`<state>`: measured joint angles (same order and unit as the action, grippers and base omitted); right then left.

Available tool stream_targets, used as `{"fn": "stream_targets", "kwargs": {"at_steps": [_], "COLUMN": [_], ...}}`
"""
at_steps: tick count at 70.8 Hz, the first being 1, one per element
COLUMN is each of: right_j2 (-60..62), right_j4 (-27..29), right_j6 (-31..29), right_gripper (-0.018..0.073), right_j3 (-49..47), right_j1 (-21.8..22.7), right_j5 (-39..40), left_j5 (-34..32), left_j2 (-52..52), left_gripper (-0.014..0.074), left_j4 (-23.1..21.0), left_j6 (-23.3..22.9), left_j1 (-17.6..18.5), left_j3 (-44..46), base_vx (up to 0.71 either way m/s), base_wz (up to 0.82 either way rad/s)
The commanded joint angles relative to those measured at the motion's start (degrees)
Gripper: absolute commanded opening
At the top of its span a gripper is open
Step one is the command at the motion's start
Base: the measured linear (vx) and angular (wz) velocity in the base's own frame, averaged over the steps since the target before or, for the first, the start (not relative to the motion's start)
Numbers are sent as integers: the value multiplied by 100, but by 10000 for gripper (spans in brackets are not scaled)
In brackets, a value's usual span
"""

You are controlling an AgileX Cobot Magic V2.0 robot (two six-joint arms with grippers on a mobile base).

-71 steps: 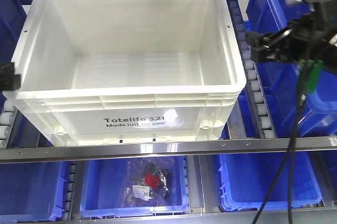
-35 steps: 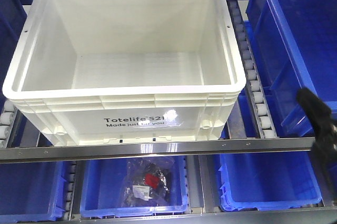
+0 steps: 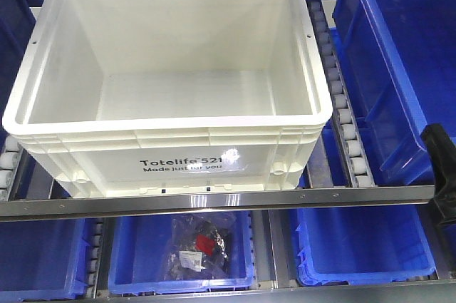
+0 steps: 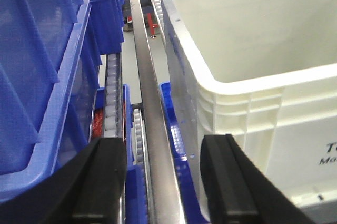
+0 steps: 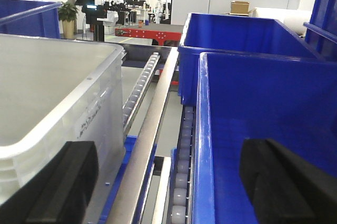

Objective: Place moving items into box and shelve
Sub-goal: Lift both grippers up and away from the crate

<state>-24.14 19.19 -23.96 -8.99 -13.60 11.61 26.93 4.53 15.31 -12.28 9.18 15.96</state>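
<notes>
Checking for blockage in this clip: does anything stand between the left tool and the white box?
Nothing visible does. In the left wrist view, the left tool is open beside the white box, with only the metal shelf rail running under the gap.

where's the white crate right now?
In the front view the white crate sits on the upper roller rack, left of centre. A blue bin is to its right, and another, holding a bagged item, is below it.
</notes>
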Motion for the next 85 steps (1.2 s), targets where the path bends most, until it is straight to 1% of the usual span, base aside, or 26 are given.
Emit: {"fn": "stream_targets", "kwargs": {"at_steps": [1,11,16,19,22,24,25,27,28,29,32,33,85], "right_j2": [-57,-57,-57,-57,-57,-57,-57,-57,-57,-57,-57,-57,-57], "right_j4": [-36,-42,-42,-42,-42,-42,-42,-42,-42,-42,-42,-42,-33], "right_j6": [68,63,63,63,63,63,63,63,63,63,63,63,64], "right_gripper": [592,589,556,513,419,357,305,232,175,155,4,-24,-15], "right_j3": [-163,-163,-163,-163,-163,-163,-163,-163,-163,-163,-163,-163,-163], "right_j1": [7,7,7,7,7,7,7,7,7,7,7,7,7], "right_j5": [513,514,514,514,514,514,514,514,514,514,514,514,418], "left_j5": [-601,-587,-528,-509,-509,-509,-509,-509,-509,-509,-509,-509,-452], "left_j2": [71,71,71,71,71,71,71,71,71,71,71,71,71], "left_gripper": [451,444,395,327,231,150,116,48,-1,-32,-29,-29,-27], "left_j4": [35,35,35,27,-11,-33,-39,-90,-116,-116,-116,-116,-116], "left_j6": [-208,-208,-208,-208,-208,-208,-202,-202,-202,-197,-197,-197,-197], "left_j1": [35,35,35,35,35,35,35,35,35,35,35,35,35], "left_j3": [165,165,165,165,165,165,165,165,165,165,165,165,165], "base_vx": [0,0,0,0,0,0,0,0,0,0,0,0,0], "base_wz": [0,0,0,0,0,0,0,0,0,0,0,0,0]}}
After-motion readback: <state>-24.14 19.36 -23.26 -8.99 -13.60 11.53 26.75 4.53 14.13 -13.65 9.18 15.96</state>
